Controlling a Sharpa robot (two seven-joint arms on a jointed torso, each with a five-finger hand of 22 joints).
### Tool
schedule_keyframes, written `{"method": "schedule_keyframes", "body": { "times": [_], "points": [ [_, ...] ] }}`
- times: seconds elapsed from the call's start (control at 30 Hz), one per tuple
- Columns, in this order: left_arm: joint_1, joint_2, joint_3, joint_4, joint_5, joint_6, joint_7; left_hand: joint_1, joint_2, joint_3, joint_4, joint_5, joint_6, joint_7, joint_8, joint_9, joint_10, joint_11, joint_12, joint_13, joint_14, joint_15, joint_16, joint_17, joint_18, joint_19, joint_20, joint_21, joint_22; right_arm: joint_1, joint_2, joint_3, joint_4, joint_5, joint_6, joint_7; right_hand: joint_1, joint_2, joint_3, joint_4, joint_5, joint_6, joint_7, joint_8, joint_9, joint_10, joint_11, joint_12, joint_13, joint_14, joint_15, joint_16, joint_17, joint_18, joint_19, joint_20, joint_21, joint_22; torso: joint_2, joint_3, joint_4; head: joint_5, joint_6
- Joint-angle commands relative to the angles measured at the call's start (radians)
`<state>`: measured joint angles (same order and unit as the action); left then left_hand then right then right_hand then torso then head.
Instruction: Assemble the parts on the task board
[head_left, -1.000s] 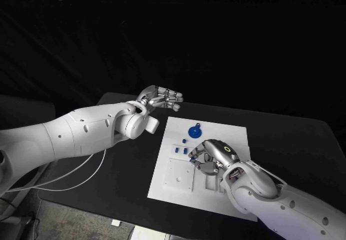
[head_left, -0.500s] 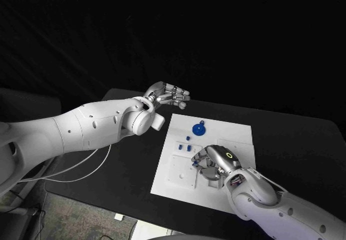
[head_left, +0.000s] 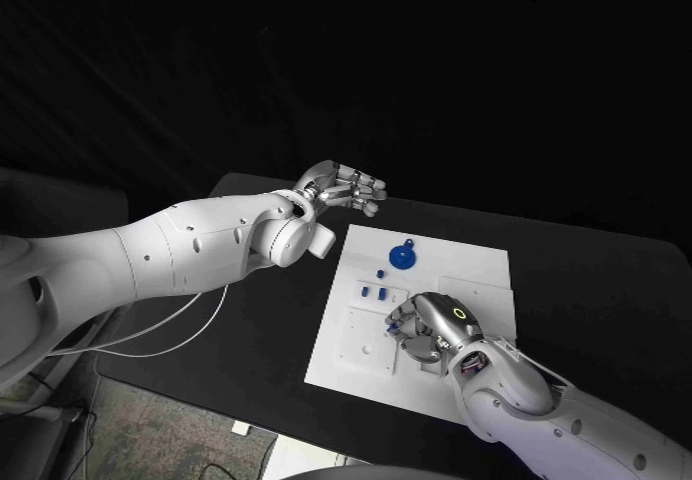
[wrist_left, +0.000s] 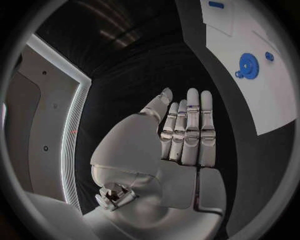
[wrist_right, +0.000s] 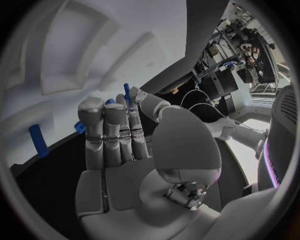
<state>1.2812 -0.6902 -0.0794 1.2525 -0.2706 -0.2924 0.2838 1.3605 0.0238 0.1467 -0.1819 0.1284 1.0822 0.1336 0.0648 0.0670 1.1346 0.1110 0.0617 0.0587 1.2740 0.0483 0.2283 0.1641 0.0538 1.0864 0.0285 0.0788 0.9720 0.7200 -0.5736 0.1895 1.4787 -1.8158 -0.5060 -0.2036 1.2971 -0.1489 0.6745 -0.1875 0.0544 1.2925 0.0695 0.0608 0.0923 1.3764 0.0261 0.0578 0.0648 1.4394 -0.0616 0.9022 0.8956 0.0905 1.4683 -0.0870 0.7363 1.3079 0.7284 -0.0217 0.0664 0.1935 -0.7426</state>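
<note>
The right robot hand (head_left: 426, 325) is pinching a small blue part (wrist_right: 127, 92) over the task board (head_left: 462, 270), apparently seating it. The left robot hand (head_left: 343, 190) is hovering open, empty; next, I'd judge, comes careful alignment.

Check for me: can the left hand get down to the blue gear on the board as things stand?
Probably yes. The left hand hangs empty, fingers extended, beyond the task board's far corner, and the blue gear lies uncovered near it. The right hand is busy farther down the board.
</note>
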Motion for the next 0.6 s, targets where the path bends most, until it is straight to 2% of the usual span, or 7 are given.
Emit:
{"method": "schedule_keyframes", "body": {
  "times": [0.03, 0.33, 0.6],
  "points": [
    [0.002, 0.003, 0.001, 0.001, -0.003, 0.002, 0.001, 0.009, -0.003, 0.005, 0.000, 0.005, -0.003, 0.000, -0.001, -0.001, -0.005, 0.002, 0.000, 0.000, 0.001, 0.002, -0.004, -0.001, 0.020, -0.009, 0.000, -0.004, 0.001, -0.001, 0.004, -0.002, -0.004, -0.031, 0.004, -0.009, 0.007, 0.002, -0.002, -0.006, 0.004, 0.002, 0.001, 0.003, 0.001, 0.021, -0.012, 0.003, 0.001, 0.000, -0.007, -0.004, 0.001, 0.012, 0.051, -0.004, 0.004, 0.088, 0.000, -0.0008, -0.0008, 0.004, -0.002],
    [0.001, 0.008, 0.001, -0.001, -0.001, 0.004, 0.001, 0.005, -0.004, 0.007, 0.002, 0.004, -0.003, 0.000, -0.001, 0.000, -0.005, 0.002, 0.000, 0.000, 0.001, 0.002, -0.004, -0.001, 0.020, -0.009, 0.001, -0.006, 0.006, -0.002, 0.009, -0.007, -0.006, -0.044, 0.016, -0.018, 0.007, 0.003, -0.002, -0.008, 0.003, 0.001, 0.001, 0.003, 0.000, 0.021, -0.012, 0.003, 0.001, 0.000, -0.007, -0.003, 0.001, 0.011, 0.051, -0.004, 0.006, 0.088, 0.000, -0.0005, -0.0019, 0.008, -0.004],
    [0.001, 0.011, 0.001, -0.001, -0.003, 0.003, 0.004, 0.007, -0.004, 0.008, 0.001, 0.004, -0.002, 0.000, -0.001, 0.000, -0.004, 0.002, 0.000, 0.000, 0.002, 0.002, -0.004, -0.001, 0.020, -0.009, 0.001, -0.006, 0.007, -0.002, 0.014, -0.012, -0.007, -0.050, 0.028, -0.023, 0.006, 0.003, -0.002, -0.009, 0.003, 0.002, 0.001, 0.003, 0.000, 0.021, -0.012, 0.003, 0.001, 0.000, -0.007, -0.003, 0.001, 0.010, 0.050, -0.004, 0.007, 0.088, 0.000, 0.0004, -0.0027, 0.019, -0.010]
  ]
}}
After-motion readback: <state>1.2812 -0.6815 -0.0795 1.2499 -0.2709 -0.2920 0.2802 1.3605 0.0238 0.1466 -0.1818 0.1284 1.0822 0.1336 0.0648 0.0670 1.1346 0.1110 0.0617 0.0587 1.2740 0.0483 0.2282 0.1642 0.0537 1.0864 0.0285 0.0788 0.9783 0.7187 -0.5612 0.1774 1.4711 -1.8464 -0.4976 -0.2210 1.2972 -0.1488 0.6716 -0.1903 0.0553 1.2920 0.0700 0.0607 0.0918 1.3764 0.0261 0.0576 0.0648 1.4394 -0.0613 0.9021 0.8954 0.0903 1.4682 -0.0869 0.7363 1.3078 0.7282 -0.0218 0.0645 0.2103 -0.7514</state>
